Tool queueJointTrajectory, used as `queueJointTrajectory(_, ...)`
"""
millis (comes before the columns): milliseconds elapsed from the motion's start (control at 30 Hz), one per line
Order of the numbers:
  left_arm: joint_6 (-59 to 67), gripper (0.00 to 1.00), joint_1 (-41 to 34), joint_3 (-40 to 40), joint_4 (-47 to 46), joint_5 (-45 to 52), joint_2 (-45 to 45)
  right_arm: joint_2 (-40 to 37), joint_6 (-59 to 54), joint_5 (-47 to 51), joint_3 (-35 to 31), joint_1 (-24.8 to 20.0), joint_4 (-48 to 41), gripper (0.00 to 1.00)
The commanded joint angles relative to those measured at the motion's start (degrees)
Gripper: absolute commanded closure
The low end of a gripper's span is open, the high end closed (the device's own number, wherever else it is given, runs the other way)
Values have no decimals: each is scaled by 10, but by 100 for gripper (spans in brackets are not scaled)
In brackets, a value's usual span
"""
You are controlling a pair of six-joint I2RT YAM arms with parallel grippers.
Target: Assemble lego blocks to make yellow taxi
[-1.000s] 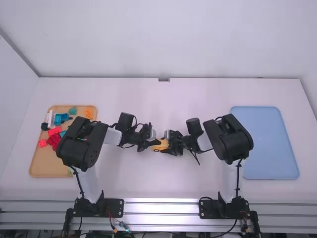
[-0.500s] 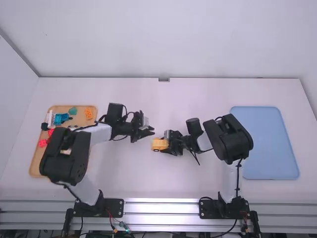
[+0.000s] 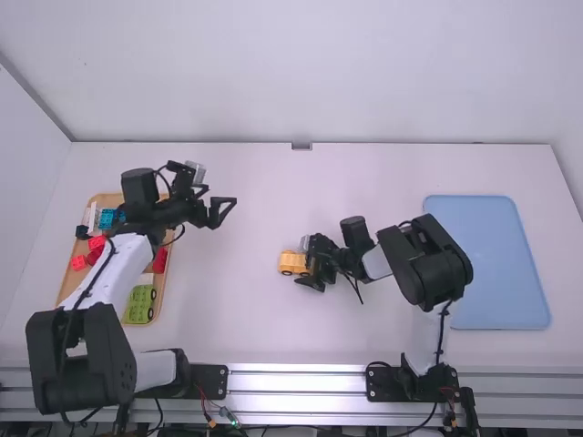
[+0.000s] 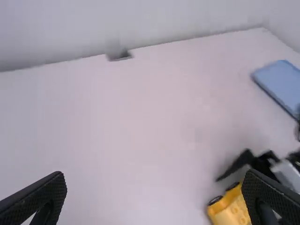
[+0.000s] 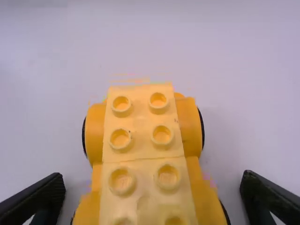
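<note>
Near the middle of the table, left to right, lies the yellow taxi; left gripper and right gripper: jaws spread.

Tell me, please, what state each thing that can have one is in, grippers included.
Left gripper: open, fingers wide apart.
Right gripper: open, one finger on either side of the yellow car.
Yellow car: upright on its wheels, yellow blocks joined on top.
Orange tray: holding blocks.
</note>
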Motion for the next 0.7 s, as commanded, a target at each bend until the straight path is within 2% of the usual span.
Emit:
queueJointTrajectory(0, -59, 1, 18, -4, -10, -73, -19, -50, 4, 103, -19, -3, -43, 1)
queueJointTrajectory(67, -82, 1, 27, 0, -21, -110, -20, -96, -9, 145, -25, -3, -105, 1)
queueJointTrajectory(200, -162, 0, 34, 35, -102, -264, -19, -171, -10, 212, -26, -3, -199, 1)
queueJointTrajectory(233, -180, 1, 34, 59, -142, -326, -12, -196, -10, 231, -26, -3, -225, 1)
queueJointTrajectory(367, -193, 1, 35, 150, -240, -434, 35, -255, -3, 250, -31, -3, -260, 1)
queueJointTrajectory(667, -193, 1, 71, 383, -434, -456, 226, -291, -3, 250, -34, -3, -278, 1)
